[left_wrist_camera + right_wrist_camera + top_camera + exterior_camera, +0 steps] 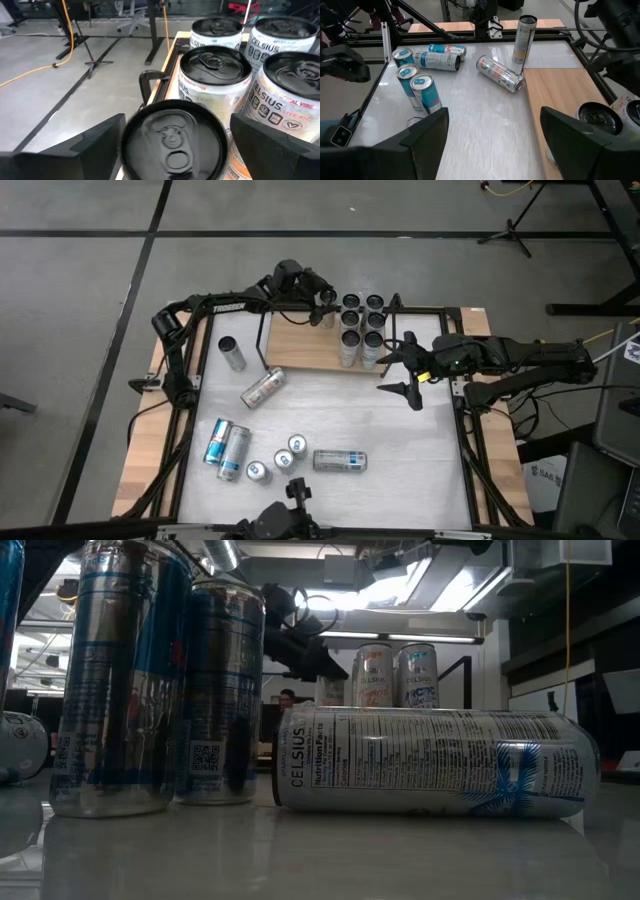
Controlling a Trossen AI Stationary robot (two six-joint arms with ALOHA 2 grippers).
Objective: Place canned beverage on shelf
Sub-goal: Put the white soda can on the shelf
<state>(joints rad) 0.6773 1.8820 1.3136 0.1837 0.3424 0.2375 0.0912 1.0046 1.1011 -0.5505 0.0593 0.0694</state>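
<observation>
The shelf (300, 350), a light-brown board in a black rod frame, stands at the table's far middle. Several canned beverages (362, 322) stand upright on its right end. My left gripper (326, 308) hovers open at the left of that cluster. Its fingers stand on either side of the top of the nearest can (172, 142) and, as far as I can see, do not touch it. My right gripper (403, 368) waits open just right of the shelf, with nothing between its fingers (495, 150).
Loose cans are on the white tabletop: one upright (232, 352) left of the shelf, one lying (263, 388) in front of it, and several standing or lying near the front (340, 460). The low view is filled by a lying can (430, 760) and two tall cans (120, 680).
</observation>
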